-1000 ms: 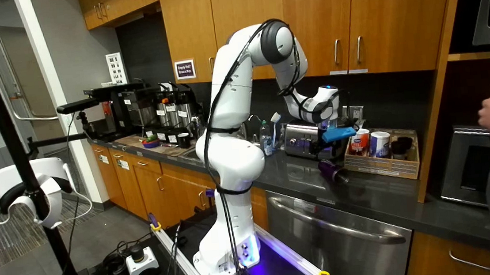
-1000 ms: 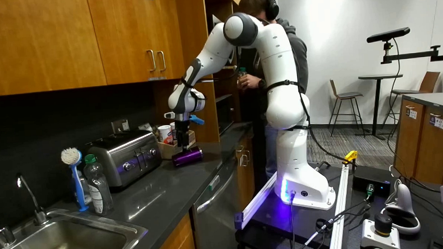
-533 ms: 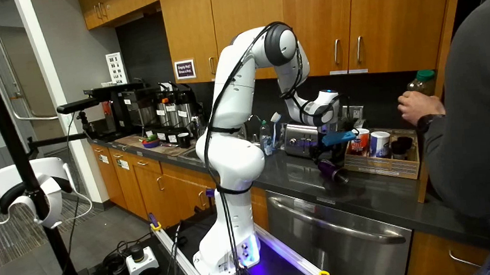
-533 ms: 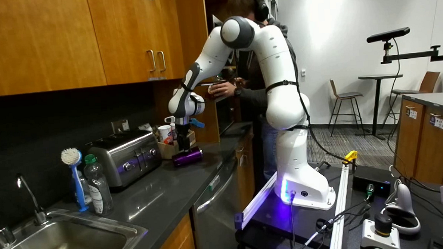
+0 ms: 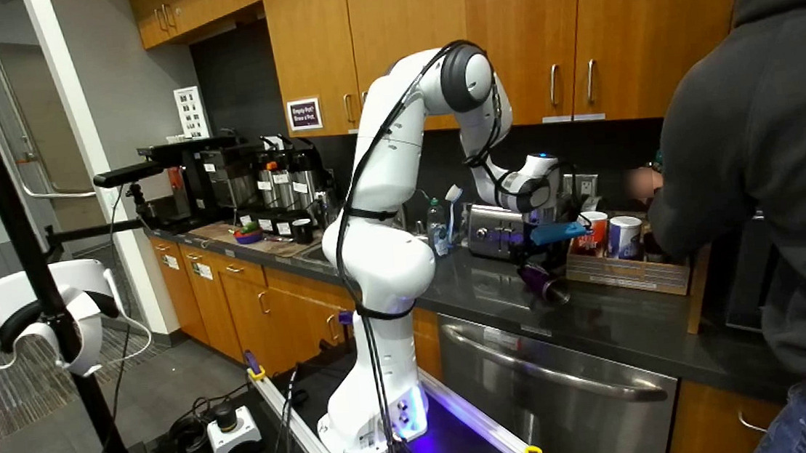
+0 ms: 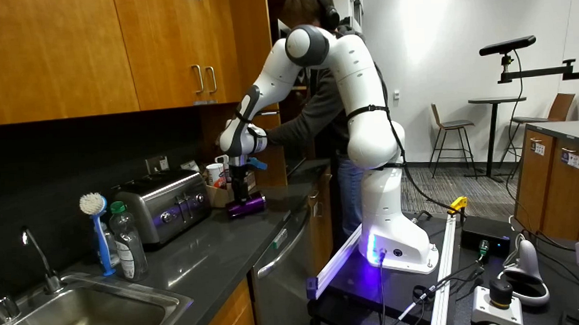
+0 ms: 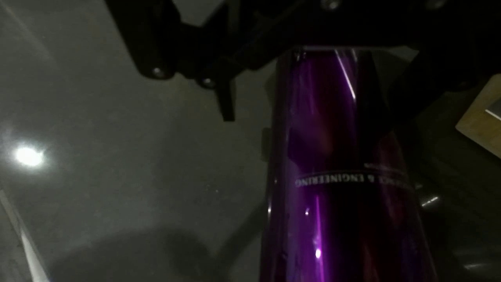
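Observation:
A shiny purple tumbler (image 7: 328, 156) with white lettering lies on its side on the dark counter, seen in both exterior views as well. My black gripper (image 7: 311, 115) points down over it and stands open, its jaws on either side of the tumbler's body. In the wrist view, bare counter shows between the left finger (image 7: 228, 103) and the tumbler. The dark right finger blends into the tumbler's shaded side, so I cannot tell whether it touches. In an exterior view the gripper (image 6: 241, 196) overlaps the tumbler (image 6: 253, 206).
A steel toaster (image 6: 162, 207) stands beside the tumbler. Close behind is a cardboard box (image 5: 626, 276) with canisters. A person (image 5: 768, 151) leans in at the box. A soap bottle (image 6: 128, 245), a dish brush (image 6: 101, 229) and the sink (image 6: 173, 309) lie further along the counter.
My arm has come down, bringing the gripper lower around the tumbler, which has shifted very slightly. The person has stepped in and reached with a green-capped bottle toward the box area.

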Robot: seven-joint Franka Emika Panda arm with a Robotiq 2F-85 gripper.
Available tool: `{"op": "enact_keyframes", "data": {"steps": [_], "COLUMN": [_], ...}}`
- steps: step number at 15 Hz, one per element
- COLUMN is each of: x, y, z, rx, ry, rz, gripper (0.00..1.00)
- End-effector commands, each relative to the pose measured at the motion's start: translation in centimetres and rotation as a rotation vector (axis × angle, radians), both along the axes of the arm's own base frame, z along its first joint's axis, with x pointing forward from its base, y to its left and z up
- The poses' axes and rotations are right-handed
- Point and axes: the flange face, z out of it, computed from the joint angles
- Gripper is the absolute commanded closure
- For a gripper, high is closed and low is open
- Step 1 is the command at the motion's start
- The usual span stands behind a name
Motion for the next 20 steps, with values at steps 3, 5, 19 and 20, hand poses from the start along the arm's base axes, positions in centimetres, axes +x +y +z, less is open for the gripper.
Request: {"op": "enact_keyframes", "data": {"steps": [3,5,19,20], "x": [0.5,0.5,0.4,0.2], "y": [0.0,0.0,0.3,0.2], "z": [-0.4,-0.7,-1.5,-1.2], "rx": [-0.022,-0.032,-0.076,-0.084], "ry": [0.005,0.011,0.007,-0.001], "rz": [0.000,0.005,0.018,0.024], "gripper": [0.00,0.00,0.43,0.43]}}
